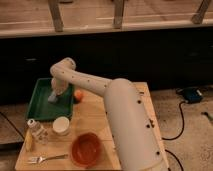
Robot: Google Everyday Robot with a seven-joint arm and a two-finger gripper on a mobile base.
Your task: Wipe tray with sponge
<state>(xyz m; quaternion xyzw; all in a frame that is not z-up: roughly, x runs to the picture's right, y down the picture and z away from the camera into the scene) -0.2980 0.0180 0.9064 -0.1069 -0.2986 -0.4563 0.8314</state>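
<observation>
The green tray (40, 107) lies at the back left of the wooden table. My white arm reaches from the lower right over the table to it. The gripper (54, 96) hangs down over the middle of the tray. The pale blue-grey sponge (52, 99) is at its tip, held above the tray floor.
A small orange ball (78, 94) lies just right of the tray. A white cup (61, 125), a small bottle (35, 128), a fork (46, 158) and a round orange bowl (86, 149) stand at the table's front. A dark cabinet wall runs behind.
</observation>
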